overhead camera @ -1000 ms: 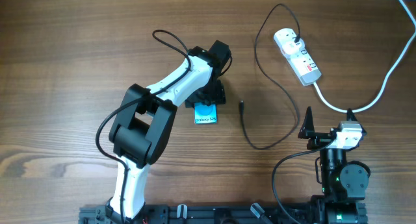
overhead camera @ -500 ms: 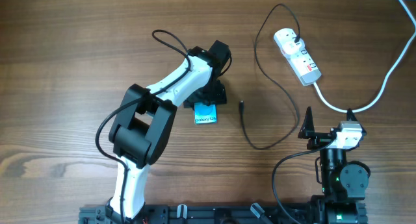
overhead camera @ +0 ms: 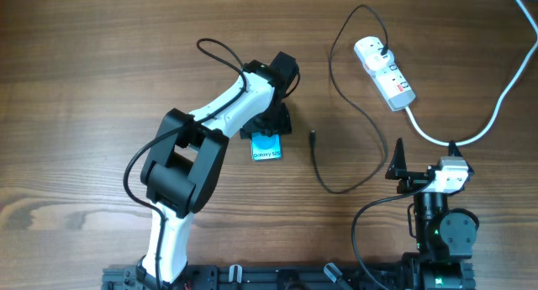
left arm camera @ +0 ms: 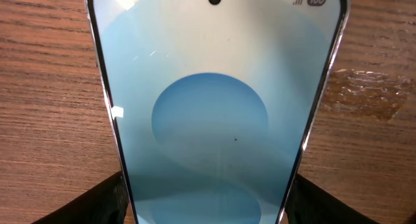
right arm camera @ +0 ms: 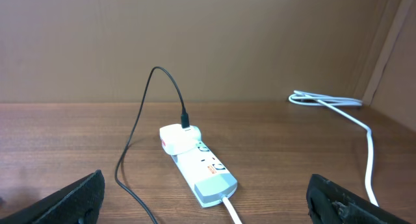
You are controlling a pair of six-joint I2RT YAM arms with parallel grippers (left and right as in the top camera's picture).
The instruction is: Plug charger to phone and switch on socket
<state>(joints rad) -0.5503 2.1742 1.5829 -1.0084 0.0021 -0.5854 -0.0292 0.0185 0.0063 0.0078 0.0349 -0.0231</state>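
While the overhead gives the whole layout, only the left wrist cam settles the grip. The left gripper [left arm camera: 208, 201] has its dark fingers [left arm camera: 97, 198] against both long edges of the phone [left arm camera: 214, 120], so it's clamped on the phone, which lies flat and screen up on the wooden table [overhead camera: 84, 71]. That view also gives screen detail the overhead can't: punch-hole camera at the far end, a "100" badge in the corner, pale blue wallpaper. Overhead adds what the wrist cam crops out: the white strip with dark text at the phone's near end, and the left arm [overhead camera: 227, 113] reaching over it near table centre. Only the overhead view shows the whole charger [overhead camera: 313, 141]. Overhead shows the thin black cable looping from the socket [overhead camera: 385, 71] down and round. Its small plug tip lies on the wood just right of the phone, apart from it. Right wrist cam shows the other end: a white adapter [right arm camera: 179, 138] seated in the socket's far outlet, with the black cable rising out of it in an arc. Red marks show on the strip face; switch position is too small to tell. The thick white lead [overhead camera: 504, 97] leaves the socket's near end and runs off the right edge. The right gripper [right arm camera: 205, 201] sits at the near right of the table, fingers wide apart with nothing between them, well short of the socket.
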